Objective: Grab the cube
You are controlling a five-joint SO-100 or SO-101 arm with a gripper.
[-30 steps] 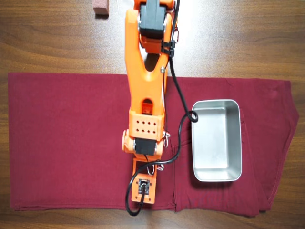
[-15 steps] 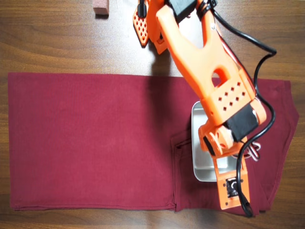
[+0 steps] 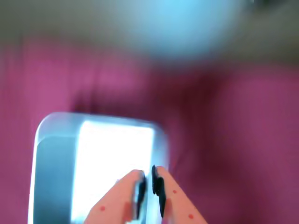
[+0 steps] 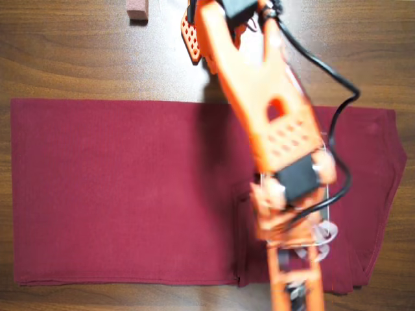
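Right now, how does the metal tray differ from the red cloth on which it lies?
The metal tray is silvery and shiny; the red cloth is dull. The tray is much smaller than the cloth. The tray has a raised rim; the cloth lies flat. Both are roughly rectangular.

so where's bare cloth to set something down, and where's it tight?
Free: the whole left and middle of the maroon cloth in the overhead view, bordered by bare wood table above and the arm to the right. Crowded: right end, where the arm covers the metal tray and the gripper hangs over it. The reddish-brown block sits off the cloth, top edge.
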